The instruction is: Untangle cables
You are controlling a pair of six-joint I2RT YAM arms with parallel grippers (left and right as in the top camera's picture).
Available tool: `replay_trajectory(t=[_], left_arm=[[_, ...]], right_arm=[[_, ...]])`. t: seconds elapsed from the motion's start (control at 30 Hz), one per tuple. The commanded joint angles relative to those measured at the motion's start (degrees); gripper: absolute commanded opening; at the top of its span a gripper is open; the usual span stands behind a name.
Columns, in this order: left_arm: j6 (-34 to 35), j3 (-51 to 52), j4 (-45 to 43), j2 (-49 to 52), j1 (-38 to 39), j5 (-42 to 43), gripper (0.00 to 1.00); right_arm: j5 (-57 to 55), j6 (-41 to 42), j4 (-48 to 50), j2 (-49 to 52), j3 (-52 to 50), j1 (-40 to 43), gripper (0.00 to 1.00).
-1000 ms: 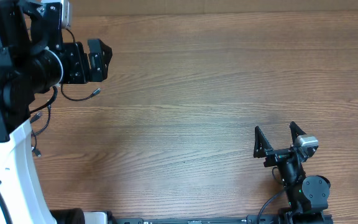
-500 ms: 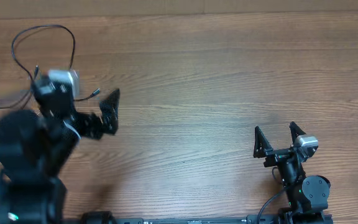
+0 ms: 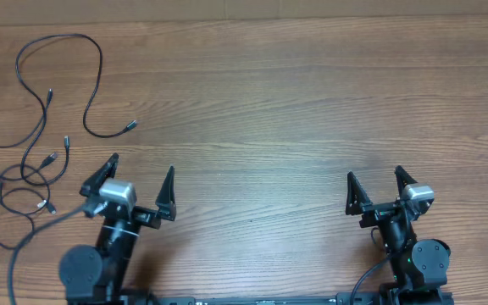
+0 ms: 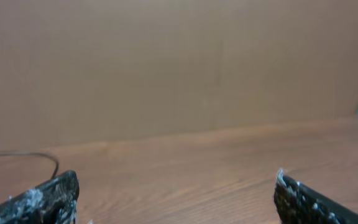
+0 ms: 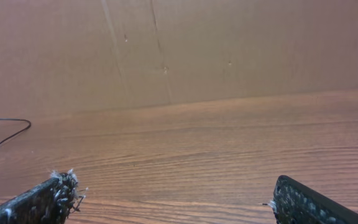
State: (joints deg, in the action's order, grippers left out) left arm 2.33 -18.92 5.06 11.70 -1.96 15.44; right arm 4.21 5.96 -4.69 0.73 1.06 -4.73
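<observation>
1. Left wrist view: blurred throughout; the left gripper point(image 4: 171, 190) shows only its fingertips point(image 4: 42, 199), cut by the bottom edge
2. A cable point(image 4: 23, 154) there leaves at the left edge and passes behind the left fingertip
3. Right wrist view: the right gripper point(image 5: 173, 193) is cut likewise; a cable loop point(image 5: 5, 120) leaves at the left edge
4. Overhead: the left arm point(image 3: 87, 271) and right arm point(image 3: 422, 263) run off the bottom edge; the plug ends point(image 3: 130, 125) are too small to identify

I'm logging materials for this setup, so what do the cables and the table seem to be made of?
Cables: thin black cords, probably plastic or rubber jacketed, matte, lying in loose curves. Their plug ends look silvery, perhaps metal, too small to confirm. Table: wood or wood-look laminate, brown grain lines, low sheen.
</observation>
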Motion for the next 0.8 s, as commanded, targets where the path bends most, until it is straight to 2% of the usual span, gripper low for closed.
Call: replay_trajectory(t=[0.0, 0.1, 0.2, 0.43, 0.5, 0.77], left_arm=[[-1.18, 7.63, -3.34, -6.01, 0.17, -6.12, 1.0], [-3.19, 11.37, -5.03, -8.74, 0.17, -8.41, 0.99], [-8.57, 14.71, -5.51, -11.61, 0.17, -8.52, 1.0], [-9.81, 18.73, -5.16, -11.52, 0.11, -11.39, 1.0], [-9.79, 18.64, -1.22, -11.52, 0.11, -11.32, 1.0], [-8.09, 18.64, -0.96, -11.45, 0.07, -11.17, 1.0]], right_arm=[[-0.11, -0.04, 0.26, -0.57, -0.61, 0.31, 1.0], [-0.11, -0.04, 0.26, -0.57, -0.61, 0.31, 1.0], [-0.11, -0.04, 0.26, -0.57, -0.61, 0.31, 1.0], [-0.11, -0.04, 0.26, -0.57, -0.61, 0.31, 1.0], [-0.11, -0.04, 0.26, -0.57, -0.61, 0.31, 1.0], [-0.11, -0.04, 0.26, -0.57, -0.61, 0.31, 1.0]])
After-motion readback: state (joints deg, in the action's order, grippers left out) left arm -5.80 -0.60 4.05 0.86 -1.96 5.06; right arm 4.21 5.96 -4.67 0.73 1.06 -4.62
